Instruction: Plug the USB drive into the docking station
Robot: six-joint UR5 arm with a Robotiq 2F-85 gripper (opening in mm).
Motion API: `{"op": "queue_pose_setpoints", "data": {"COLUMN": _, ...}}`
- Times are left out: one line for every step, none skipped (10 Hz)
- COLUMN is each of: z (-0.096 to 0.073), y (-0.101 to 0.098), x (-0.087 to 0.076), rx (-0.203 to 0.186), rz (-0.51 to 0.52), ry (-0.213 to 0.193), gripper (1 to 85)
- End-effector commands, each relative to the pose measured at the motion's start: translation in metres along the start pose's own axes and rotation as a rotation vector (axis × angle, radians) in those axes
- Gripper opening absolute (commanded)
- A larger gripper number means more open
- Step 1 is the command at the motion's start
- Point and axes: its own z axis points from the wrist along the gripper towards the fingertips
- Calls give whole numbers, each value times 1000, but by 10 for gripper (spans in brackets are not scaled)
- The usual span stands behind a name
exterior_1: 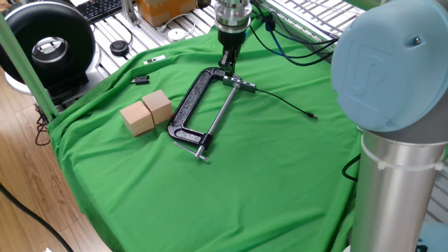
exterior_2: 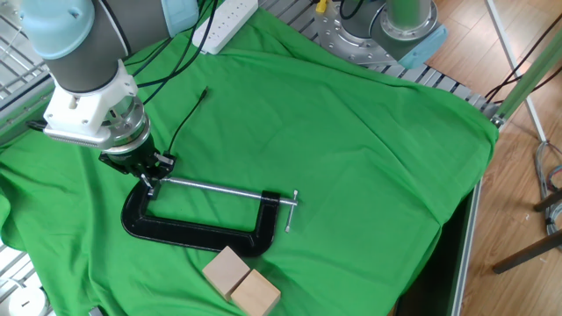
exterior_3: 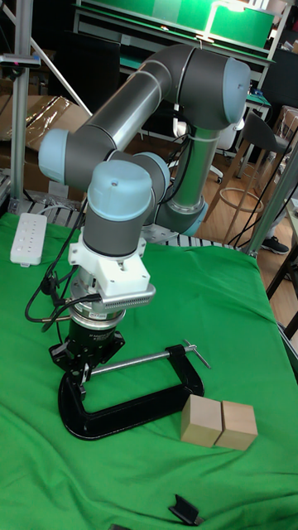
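Observation:
My gripper [exterior_1: 229, 68] points straight down at the far end of the green cloth, fingers drawn close together. In the other fixed view a small pale sliver, the USB drive [exterior_2: 147, 182], shows at the tips of the gripper [exterior_2: 144, 174]. The docking station [exterior_1: 242, 86] is a slim grey adapter lying just right of the fingertips, and its thin black cable runs off to a small plug [exterior_1: 313, 115]. The drive's tip sits at the docking station [exterior_2: 163, 161]; I cannot see whether it is seated. In the tall view the adapter's end shows below the gripper [exterior_3: 83, 363].
A big black C-clamp [exterior_1: 190, 105] lies right beside the gripper, its screw bar ending against the adapter's side. Two wooden blocks [exterior_1: 145, 112] stand left of it. A small black piece [exterior_1: 142, 80] and a white tag [exterior_1: 155, 60] lie further back. A white power strip [exterior_2: 224, 22] is at the cloth's edge.

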Motion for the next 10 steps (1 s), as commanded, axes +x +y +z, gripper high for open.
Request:
{"op": "queue_pose_setpoints", "data": {"z": 0, "y": 1, "x": -1, "rx": -8, "rz": 5, "ry": -8, "gripper": 17}}
{"op": "queue_pose_setpoints", "data": {"z": 0, "y": 1, "x": -1, "rx": -10, "rz": 5, "ry": -9, "gripper": 17}}
{"op": "queue_pose_setpoints", "data": {"z": 1, "y": 0, "x": -1, "rx": -8, "rz": 7, "ry": -8, "gripper": 17}}
{"op": "queue_pose_setpoints", "data": {"z": 2, "y": 0, "x": -1, "rx": -7, "rz": 7, "ry": -9, "gripper": 17}}
{"op": "queue_pose_setpoints", "data": {"z": 3, "y": 1, "x": -1, "rx": -13, "rz": 7, "ry": -12, "gripper": 17}}
{"op": "queue_pose_setpoints", "data": {"z": 4, "y": 1, "x": -1, "rx": -13, "rz": 7, "ry": -12, "gripper": 17}}
{"op": "queue_pose_setpoints", "data": {"z": 4, "y": 0, "x": -1, "rx": -12, "rz": 7, "ry": -12, "gripper": 17}}
{"op": "queue_pose_setpoints", "data": {"z": 5, "y": 0, "x": -1, "rx": -12, "rz": 7, "ry": -12, "gripper": 17}}
{"op": "queue_pose_setpoints", "data": {"z": 5, "y": -1, "x": -1, "rx": -9, "rz": 7, "ry": -12, "gripper": 17}}
{"op": "queue_pose_setpoints", "data": {"z": 6, "y": -2, "x": 0, "rx": -5, "rz": 5, "ry": -11, "gripper": 17}}
